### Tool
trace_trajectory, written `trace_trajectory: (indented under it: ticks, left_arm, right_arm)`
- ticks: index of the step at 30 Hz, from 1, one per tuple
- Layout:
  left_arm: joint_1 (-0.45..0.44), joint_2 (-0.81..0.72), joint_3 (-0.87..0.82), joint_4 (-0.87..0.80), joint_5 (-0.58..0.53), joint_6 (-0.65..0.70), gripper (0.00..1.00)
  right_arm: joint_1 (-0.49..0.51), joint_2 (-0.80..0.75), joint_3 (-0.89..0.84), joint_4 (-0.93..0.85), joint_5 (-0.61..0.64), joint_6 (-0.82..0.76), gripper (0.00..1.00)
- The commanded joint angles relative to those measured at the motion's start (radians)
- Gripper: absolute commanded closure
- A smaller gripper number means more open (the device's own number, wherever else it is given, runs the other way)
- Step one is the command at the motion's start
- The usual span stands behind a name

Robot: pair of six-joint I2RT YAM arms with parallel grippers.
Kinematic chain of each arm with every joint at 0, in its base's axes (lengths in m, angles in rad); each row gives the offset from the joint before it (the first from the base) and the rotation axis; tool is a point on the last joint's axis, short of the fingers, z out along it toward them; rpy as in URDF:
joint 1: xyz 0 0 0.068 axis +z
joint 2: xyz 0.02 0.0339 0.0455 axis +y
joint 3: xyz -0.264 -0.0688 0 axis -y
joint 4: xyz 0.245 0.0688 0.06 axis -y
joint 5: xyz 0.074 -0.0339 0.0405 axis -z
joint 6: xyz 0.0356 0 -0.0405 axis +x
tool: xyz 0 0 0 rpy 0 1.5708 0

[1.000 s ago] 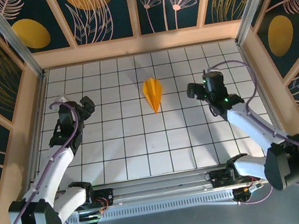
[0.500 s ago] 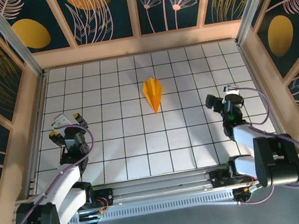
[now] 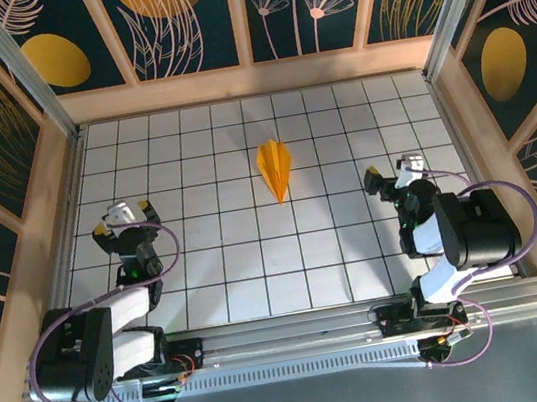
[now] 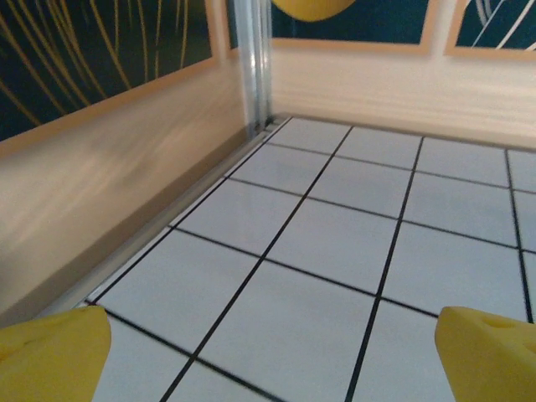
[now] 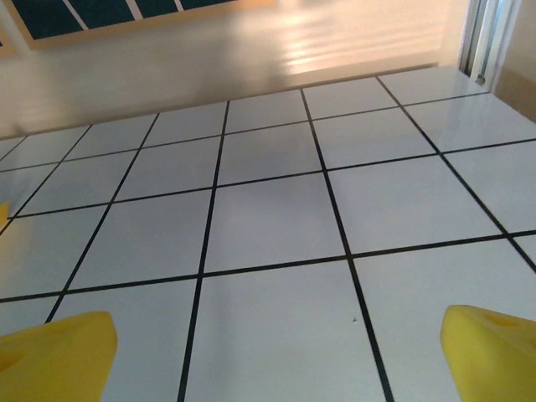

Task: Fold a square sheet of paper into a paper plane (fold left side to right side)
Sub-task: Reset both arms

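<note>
Top external view: the paper plane (image 3: 275, 168) lies flat on the white tiled table (image 3: 258, 263), just above the middle of the frame. It is a narrow orange-yellow dart with a crease along its length, the broad end toward the top of the frame and the sharp point toward the bottom. Bare tiles ring it on every side. The left gripper (image 3: 122, 223) sits at middle left, near the wooden wall (image 3: 51, 233) on that side, and the right gripper (image 3: 393, 175) at middle right. Both are well apart from the plane, with their jaws spread wide and holding nothing.

Left wrist view: two yellow fingertips (image 4: 50, 356) poke in at the lower corners, far apart, with bare tile between them. The wooden wall runs diagonally along the left, meeting a metal post (image 4: 251, 59) at the top. Open tiles stretch to the right.

Right wrist view: yellow fingertips (image 5: 54, 356) again sit in both lower corners, spread wide over bare tile. A pale wall crosses the top of the frame.
</note>
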Motion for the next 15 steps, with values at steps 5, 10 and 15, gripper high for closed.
trace_trajectory:
  ticks: [5, 10, 15]
  left_arm:
    - [0.044, 0.137, -0.009, 0.319, 0.21, 0.032, 0.01]
    - [0.049, 0.306, -0.008, 0.485, 0.249, 0.048, 0.01]
    - [0.06, 0.289, 0.049, 0.335, 0.235, 0.02, 0.01]
  right_arm:
    - [-0.01, -0.001, 0.035, 0.061, 0.007, 0.008, 0.01]
    - [-0.008, -0.002, 0.034, 0.064, 0.009, 0.008, 0.01]
    - [0.005, 0.0, 0.034, 0.064, 0.019, -0.006, 0.01]
